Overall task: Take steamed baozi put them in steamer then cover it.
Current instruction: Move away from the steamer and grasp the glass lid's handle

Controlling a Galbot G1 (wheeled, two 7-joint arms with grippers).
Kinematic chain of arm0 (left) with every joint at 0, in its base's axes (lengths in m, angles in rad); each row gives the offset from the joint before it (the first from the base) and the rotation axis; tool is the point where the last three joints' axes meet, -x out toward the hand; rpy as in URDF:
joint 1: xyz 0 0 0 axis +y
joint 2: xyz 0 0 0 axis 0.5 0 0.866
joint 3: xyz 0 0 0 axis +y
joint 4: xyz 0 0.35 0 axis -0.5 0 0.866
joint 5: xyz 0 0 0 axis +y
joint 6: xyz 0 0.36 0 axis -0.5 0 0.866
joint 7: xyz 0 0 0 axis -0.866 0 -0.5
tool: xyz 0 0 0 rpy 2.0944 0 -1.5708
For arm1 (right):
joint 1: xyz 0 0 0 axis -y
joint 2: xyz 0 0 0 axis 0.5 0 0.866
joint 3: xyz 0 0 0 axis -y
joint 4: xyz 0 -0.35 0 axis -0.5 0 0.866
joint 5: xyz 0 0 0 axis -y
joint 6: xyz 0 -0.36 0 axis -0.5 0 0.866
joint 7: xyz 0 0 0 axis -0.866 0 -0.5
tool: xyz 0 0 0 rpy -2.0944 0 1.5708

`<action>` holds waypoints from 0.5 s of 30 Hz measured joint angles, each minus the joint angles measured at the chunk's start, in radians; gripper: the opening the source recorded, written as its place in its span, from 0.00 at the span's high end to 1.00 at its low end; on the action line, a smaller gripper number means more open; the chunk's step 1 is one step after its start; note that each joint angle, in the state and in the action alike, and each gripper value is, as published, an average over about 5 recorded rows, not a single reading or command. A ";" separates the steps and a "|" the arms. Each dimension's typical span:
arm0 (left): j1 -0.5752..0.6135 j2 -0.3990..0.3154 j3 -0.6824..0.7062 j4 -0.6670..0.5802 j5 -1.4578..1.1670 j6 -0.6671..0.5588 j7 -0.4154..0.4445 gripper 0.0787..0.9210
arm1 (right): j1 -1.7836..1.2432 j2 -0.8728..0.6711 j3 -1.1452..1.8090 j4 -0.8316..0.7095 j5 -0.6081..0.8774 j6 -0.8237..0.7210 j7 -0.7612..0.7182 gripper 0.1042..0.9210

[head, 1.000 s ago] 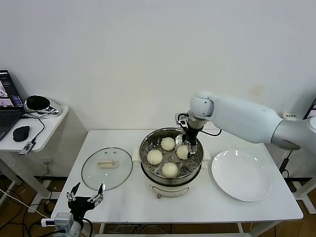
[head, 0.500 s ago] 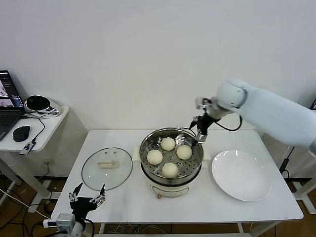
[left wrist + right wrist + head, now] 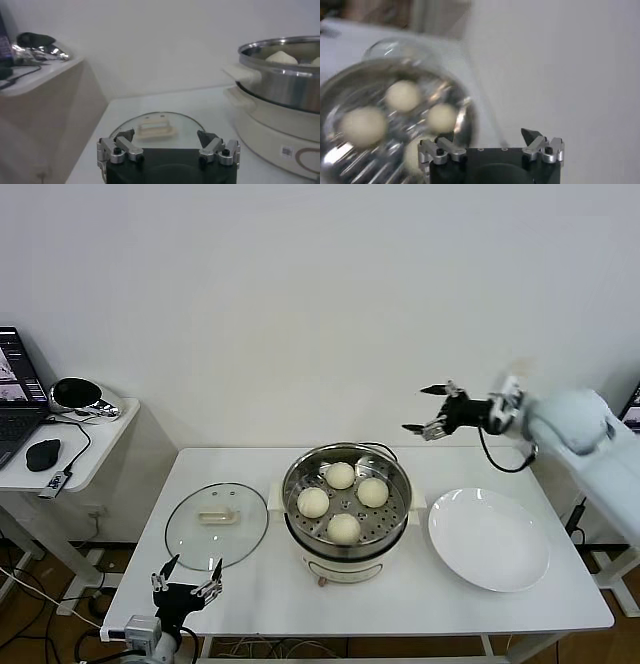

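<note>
Several cream-white baozi lie on the perforated tray inside the steel steamer, which stands uncovered at the table's middle. They also show in the right wrist view. The glass cover with its cream handle lies flat on the table left of the steamer, and shows in the left wrist view. My right gripper is open and empty, raised in the air above and to the right of the steamer. My left gripper is open and empty, low at the table's front left edge, near the cover.
An empty white plate lies to the right of the steamer. A side table with a laptop, mouse and cables stands to the far left. A cable runs behind the steamer at the wall side.
My right gripper has lifted out of the steamer, leaving a baozi on the tray, and swung up and to the right. My left gripper has shifted slightly right.
</note>
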State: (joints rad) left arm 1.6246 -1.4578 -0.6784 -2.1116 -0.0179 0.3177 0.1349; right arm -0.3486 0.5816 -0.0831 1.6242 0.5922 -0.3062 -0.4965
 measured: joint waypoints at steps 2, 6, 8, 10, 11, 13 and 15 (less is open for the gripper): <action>-0.002 -0.003 0.000 0.000 -0.002 -0.002 -0.001 0.12 | -0.123 0.015 0.120 0.028 0.013 0.029 0.053 0.12; -0.008 -0.001 0.000 0.005 -0.004 -0.008 -0.006 0.12 | -0.357 0.071 0.328 0.077 0.033 0.095 0.156 0.12; -0.010 0.003 -0.001 0.007 -0.003 -0.013 -0.007 0.12 | -0.469 0.108 0.418 0.099 0.045 0.133 0.204 0.12; -0.013 0.007 -0.003 0.009 -0.002 -0.017 -0.005 0.12 | -0.574 0.149 0.493 0.118 0.059 0.168 0.246 0.12; -0.015 0.009 -0.004 0.010 -0.002 -0.019 -0.003 0.12 | -0.624 0.170 0.526 0.126 0.066 0.185 0.265 0.12; -0.020 0.013 -0.007 0.014 -0.002 -0.025 0.002 0.12 | -0.718 0.213 0.580 0.142 0.078 0.218 0.301 0.12; -0.026 0.017 -0.009 0.019 0.000 -0.032 0.005 0.12 | -0.803 0.254 0.625 0.158 0.090 0.248 0.332 0.12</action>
State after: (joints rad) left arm 1.5983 -1.4406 -0.6877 -2.0926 -0.0178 0.2859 0.1396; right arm -1.1518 0.8354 0.5417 1.7825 0.6823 -0.0581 -0.1641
